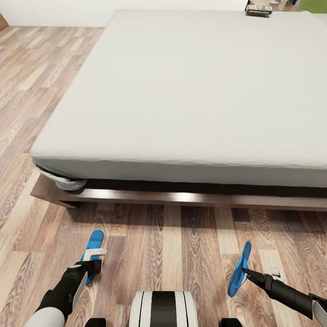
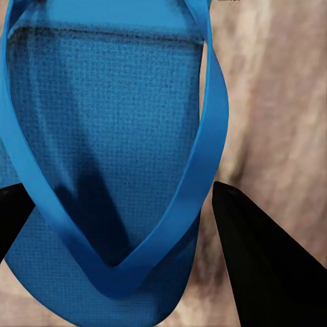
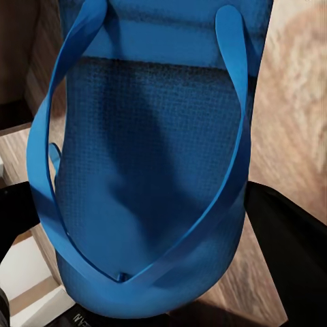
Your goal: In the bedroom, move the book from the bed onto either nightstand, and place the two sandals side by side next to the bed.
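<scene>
In the head view, at lower left, one blue sandal (image 1: 93,254) is gripped flat by the left fingers (image 1: 93,260); at lower right, the other sandal (image 1: 239,269) is held on edge by the right fingers (image 1: 245,271). Bare plank floor (image 1: 181,245) lies below the bed (image 1: 190,91) frame edge. The book (image 1: 259,9) is seen at the top right. In the left wrist view, the straps (image 2: 204,157) are framed by dark fingers (image 2: 259,259). In the right wrist view, the sole (image 3: 150,170) is pressed between both fingers (image 3: 293,252).

The floor (image 1: 190,236) is wood plank in mixed brown and pale tones, running under and around the bed (image 1: 195,91). The bed stands directly on it — dark brown frame low to the planks, a plain off-white mattress on top, a bit of sheet bunched at the near left corner. The mattress is bare except at its far edge, where a small dark thing lies — probably the book (image 1: 259,9), though it is too small to read. One blue sandal (image 1: 92,253) is held flat above the planks near the bed's foot.
</scene>
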